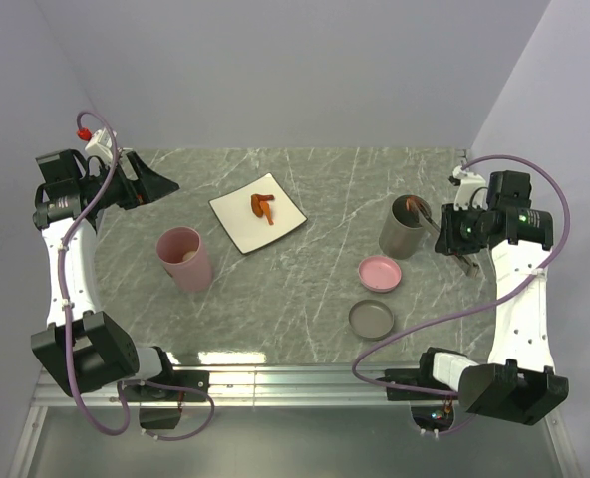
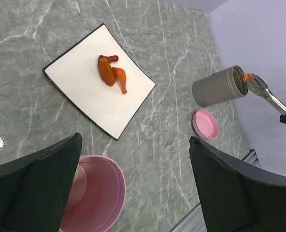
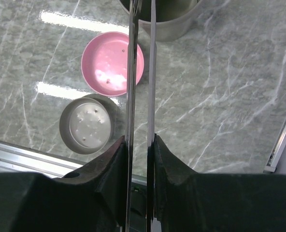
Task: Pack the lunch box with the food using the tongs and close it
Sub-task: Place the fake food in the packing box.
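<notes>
R jaws clenched on tongs; long axis lower right to upper left in top view, tips pointing into grey cup, nipping orange piece. L jaws released, wide.

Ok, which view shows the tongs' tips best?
Left wrist: the tongs appear side-on, with an orange piece at their tips, at the grey container's mouth. The top view shows them small; the right wrist shows only their arms, tips cut off.

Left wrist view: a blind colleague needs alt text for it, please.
A white square plate bearing orange-brown food pieces lies on a marble table. Right of it, tongs hold an orange piece at the mouth of a grey container; a pink cup stands in the foreground.
</notes>
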`<state>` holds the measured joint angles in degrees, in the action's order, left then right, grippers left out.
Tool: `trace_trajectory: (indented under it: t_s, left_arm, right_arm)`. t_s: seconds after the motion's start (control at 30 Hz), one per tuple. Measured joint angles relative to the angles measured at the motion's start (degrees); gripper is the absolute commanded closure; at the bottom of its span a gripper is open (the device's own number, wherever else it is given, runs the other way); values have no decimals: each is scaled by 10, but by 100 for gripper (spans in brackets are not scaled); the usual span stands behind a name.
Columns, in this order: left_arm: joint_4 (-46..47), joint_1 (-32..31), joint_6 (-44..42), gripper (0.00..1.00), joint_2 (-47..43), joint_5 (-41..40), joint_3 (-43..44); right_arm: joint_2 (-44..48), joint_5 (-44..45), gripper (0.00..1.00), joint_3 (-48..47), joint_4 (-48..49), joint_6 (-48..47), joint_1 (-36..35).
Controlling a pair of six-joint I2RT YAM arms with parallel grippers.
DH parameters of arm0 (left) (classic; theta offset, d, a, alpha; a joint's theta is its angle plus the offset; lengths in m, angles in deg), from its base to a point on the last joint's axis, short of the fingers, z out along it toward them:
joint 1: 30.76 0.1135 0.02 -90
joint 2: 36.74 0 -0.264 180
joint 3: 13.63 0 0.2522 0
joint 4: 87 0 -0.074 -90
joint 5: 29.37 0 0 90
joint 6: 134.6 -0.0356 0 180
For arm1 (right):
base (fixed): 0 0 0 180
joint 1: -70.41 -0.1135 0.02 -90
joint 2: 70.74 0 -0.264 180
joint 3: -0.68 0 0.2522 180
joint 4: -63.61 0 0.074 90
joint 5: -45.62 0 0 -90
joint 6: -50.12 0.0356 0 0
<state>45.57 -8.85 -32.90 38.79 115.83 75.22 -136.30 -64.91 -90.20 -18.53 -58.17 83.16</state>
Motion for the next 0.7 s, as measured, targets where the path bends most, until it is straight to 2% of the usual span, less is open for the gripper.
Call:
trace_trajectory:
  t_s: [0.23, 0.53, 0.7]
  left_arm:
    - [0, 0, 0, 1, 0, 0, 0]
    - [0, 0, 0, 0, 0, 0, 0]
    - [0, 0, 0, 1, 1, 0, 0]
  right_arm:
    - [-8, 4, 58, -1, -3, 3, 0]
    - [-10, 7, 53, -32, -17, 3, 0]
    - [-30, -13, 50, -82, -41, 2, -1]
